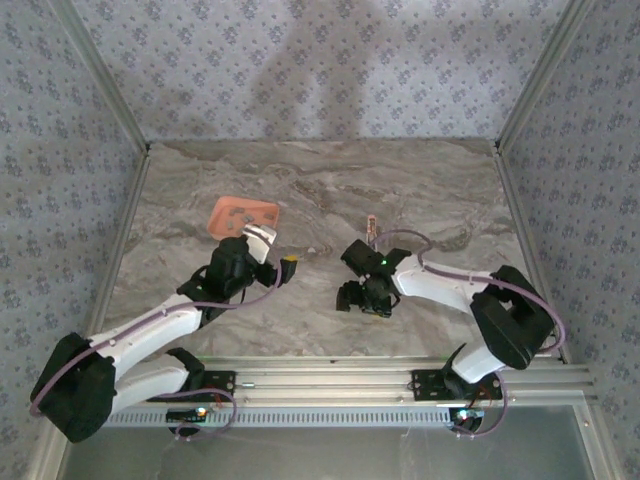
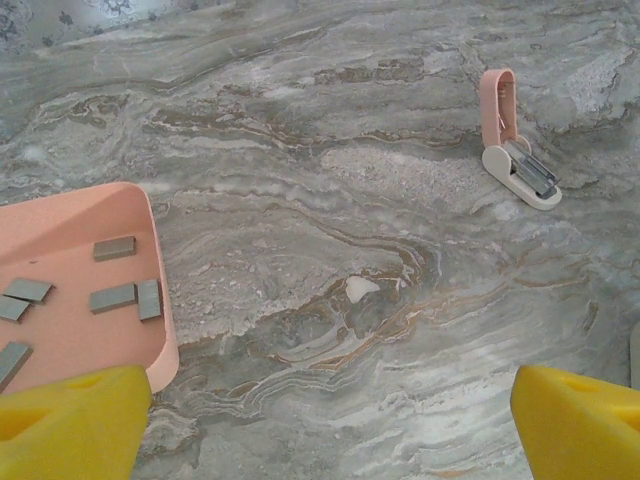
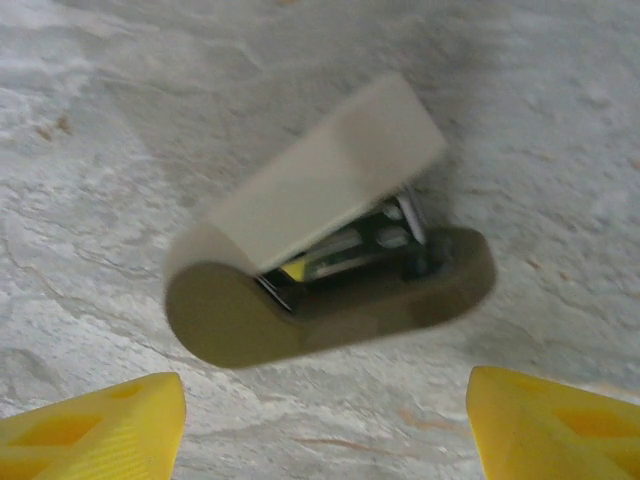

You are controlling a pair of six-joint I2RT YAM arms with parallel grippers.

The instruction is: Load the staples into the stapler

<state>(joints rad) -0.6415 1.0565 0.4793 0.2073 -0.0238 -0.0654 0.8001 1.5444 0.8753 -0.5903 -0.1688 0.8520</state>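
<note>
The stapler (image 2: 515,150) stands hinged open on the marble table, its pink half upright and its white half flat with the metallic channel showing. In the top view the stapler (image 1: 372,230) is just beyond my right gripper (image 1: 360,258). The right wrist view shows a different, beige and brown object blurred and close ahead of my right gripper (image 3: 325,420), which is open and holds nothing. Several dark grey staples (image 2: 112,297) lie in the salmon tray (image 2: 70,340). My left gripper (image 2: 335,420) is open over bare table beside the tray's corner.
The salmon tray (image 1: 243,215) sits left of centre, close to my left gripper (image 1: 280,250). Patterned walls with metal posts close the table on three sides. A metal rail (image 1: 330,385) carries both arm bases at the near edge.
</note>
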